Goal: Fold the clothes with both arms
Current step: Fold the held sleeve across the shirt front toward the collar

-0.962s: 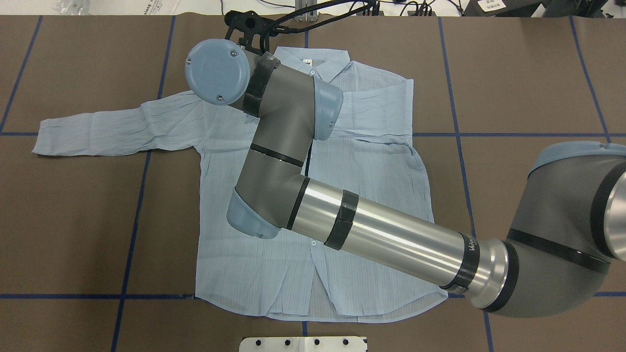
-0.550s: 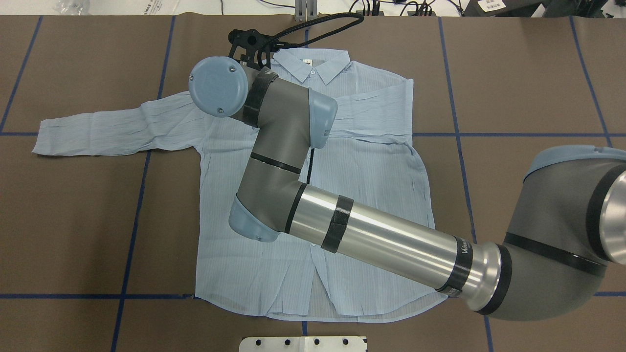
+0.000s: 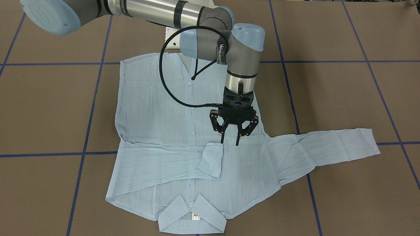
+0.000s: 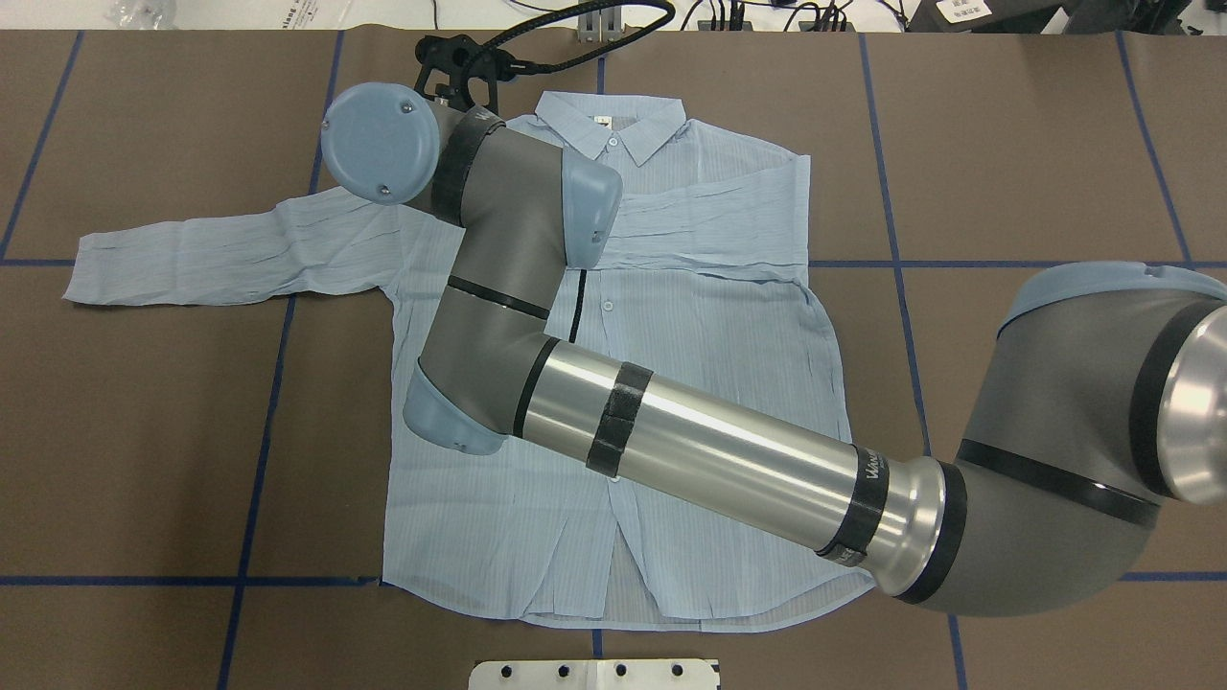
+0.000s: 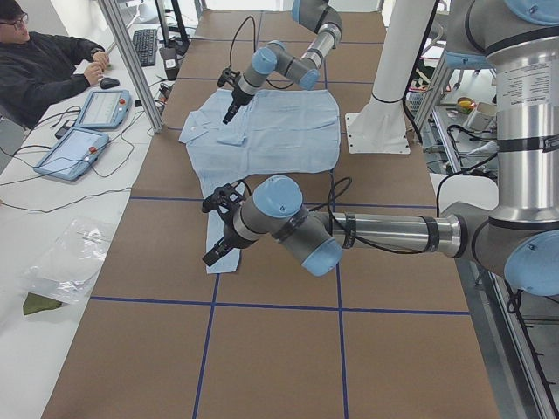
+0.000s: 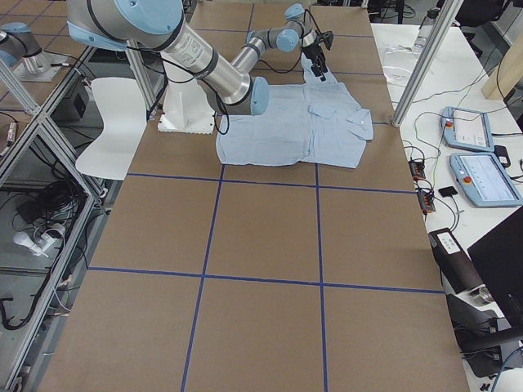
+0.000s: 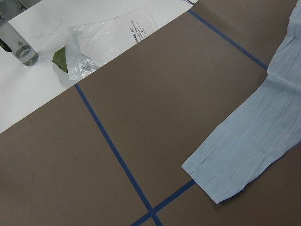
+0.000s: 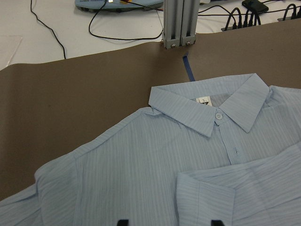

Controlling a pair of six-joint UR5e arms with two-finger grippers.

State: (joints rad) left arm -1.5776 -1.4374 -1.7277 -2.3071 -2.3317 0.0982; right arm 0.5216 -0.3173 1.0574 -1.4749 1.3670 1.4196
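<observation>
- the striped light-blue shirt (image 4: pixel 729 383) lies flat, buttons up, in the middle of the table. in the overhead view its collar (image 4: pixel 613 125) is at 12 o'clock, away from the robot.
- one sleeve (image 3: pixel 164 160) is folded across the chest. the other sleeve (image 4: pixel 211 254) stretches out toward 9 o'clock overhead.
- the right arm (image 4: pixel 729 450) comes in from 4 o'clock there and hides much of the shirt's middle and button line.
- the right gripper (image 3: pixel 229 143) hangs well above the chest beside the folded cuff, fingers spread, nothing between them.
- the left gripper (image 5: pixel 218 234) hangs near the stretched sleeve's cuff end; i cannot tell how its fingers stand.
- a black cable (image 3: pixel 160 67) loops off the right wrist above the cloth.
- the brown table cover (image 4: pixel 1035 144) is crossed by blue tape lines (image 4: pixel 144 581), and a white pedestal (image 5: pixel 384 87) stands at the robot's edge.
- past the far edge are an aluminium post (image 8: pixel 176 23), a plastic bag (image 7: pixel 106 40), a clear bottle (image 7: pixel 16 44), teach pendants (image 5: pixel 103 109) and a seated person (image 5: pixel 44 61).
</observation>
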